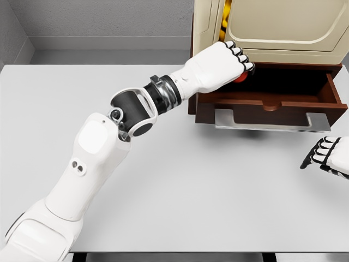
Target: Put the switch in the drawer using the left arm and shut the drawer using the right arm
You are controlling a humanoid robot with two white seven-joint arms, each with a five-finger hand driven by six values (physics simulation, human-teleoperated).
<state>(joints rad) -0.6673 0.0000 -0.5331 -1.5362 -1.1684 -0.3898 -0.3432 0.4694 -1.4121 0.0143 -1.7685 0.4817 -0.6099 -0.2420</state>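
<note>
Red switch (240,76) sits gripped in your left hand (226,64) fingers over the open drawer (271,103): placing step. Release next. Right hand (329,155) waits, fingers relaxed.

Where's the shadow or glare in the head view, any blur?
Head view: sharp throughout, flat even light, no glare on the table. Deepest shadow fills the open drawer, where the left hand hides most of a red object. Soft shadow under the drawer front. Right hand is cropped by the frame edge.

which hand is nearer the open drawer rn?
Left. The left hand is over the open drawer, at its left end. The right hand sits on the table, below the drawer's right front corner.
</note>
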